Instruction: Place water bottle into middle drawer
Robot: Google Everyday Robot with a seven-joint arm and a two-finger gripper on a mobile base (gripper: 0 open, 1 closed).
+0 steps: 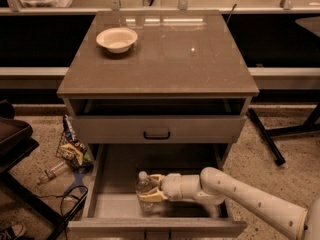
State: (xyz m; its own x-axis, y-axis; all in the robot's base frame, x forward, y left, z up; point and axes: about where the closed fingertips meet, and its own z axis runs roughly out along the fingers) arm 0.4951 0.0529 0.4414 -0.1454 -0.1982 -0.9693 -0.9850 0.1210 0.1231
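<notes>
Gripper (151,193), reaching into the open middle drawer (119,165) from its right side, is clamped around the water bottle (144,188), which stands upright, cap up, near the drawer's front, its base apparently at the drawer floor.

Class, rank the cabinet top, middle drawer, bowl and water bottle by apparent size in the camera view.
cabinet top
middle drawer
bowl and water bottle: alike, unranked; the gripper, in the drawer, covers part of the bottle.
</notes>
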